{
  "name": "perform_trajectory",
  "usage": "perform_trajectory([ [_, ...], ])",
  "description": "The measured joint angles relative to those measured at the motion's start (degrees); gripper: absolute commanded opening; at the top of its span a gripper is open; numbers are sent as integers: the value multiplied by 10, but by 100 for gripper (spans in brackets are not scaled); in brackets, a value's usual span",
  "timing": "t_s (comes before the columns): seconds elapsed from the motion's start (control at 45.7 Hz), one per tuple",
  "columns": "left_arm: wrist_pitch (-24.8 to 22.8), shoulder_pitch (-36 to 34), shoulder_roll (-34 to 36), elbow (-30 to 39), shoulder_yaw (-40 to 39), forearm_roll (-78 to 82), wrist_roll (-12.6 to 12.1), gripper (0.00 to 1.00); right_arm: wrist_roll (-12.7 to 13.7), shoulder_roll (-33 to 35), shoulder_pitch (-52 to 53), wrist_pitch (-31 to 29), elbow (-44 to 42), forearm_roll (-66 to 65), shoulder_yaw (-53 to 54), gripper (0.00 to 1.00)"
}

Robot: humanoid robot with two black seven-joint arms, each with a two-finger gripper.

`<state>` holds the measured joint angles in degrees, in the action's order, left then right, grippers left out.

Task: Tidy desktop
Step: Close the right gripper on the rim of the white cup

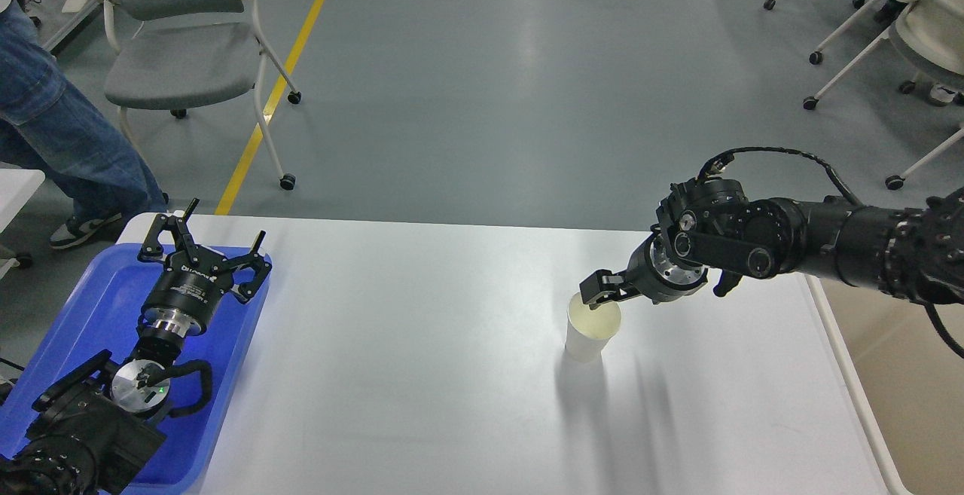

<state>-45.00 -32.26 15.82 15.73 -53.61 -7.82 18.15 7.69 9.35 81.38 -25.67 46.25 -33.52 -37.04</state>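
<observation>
Reaching down from above, right gripper (599,293) at cup (590,333) rim

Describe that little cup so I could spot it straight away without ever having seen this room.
Start at the big white desktop in the middle of the view. Go toward its right side, where the black right gripper reaches in over the rim of the cup. It is a small, pale paper cup standing upright, the only loose thing on the white surface; the blue tray sits at the far left edge.
</observation>
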Motion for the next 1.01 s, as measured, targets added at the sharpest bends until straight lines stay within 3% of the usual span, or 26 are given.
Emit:
perform_trajectory([
  [0.175, 0, 0, 0, 0, 0, 0, 0, 100, -4, -6, -19, 4, -19, -6, -1, 95],
  [0.306, 0, 0, 0, 0, 0, 0, 0, 100, -10, -9, -34, 9, -31, -14, -1, 82],
  [0.372, 0, 0, 0, 0, 0, 0, 0, 100, -12, -11, -39, 12, -34, -17, -1, 70],
  [0.481, 0, 0, 0, 0, 0, 0, 0, 100, -20, -12, -45, 17, -38, -26, -1, 34],
  [0.59, 0, 0, 0, 0, 0, 0, 0, 100, -26, -12, -49, 22, -41, -39, -1, 20],
  [0.656, 0, 0, 0, 0, 0, 0, 0, 100, -29, -13, -50, 24, -42, -46, -2, 1],
  [1.006, 0, 0, 0, 0, 0, 0, 0, 100, -36, -8, -53, 28, -42, -62, -3, 0],
])
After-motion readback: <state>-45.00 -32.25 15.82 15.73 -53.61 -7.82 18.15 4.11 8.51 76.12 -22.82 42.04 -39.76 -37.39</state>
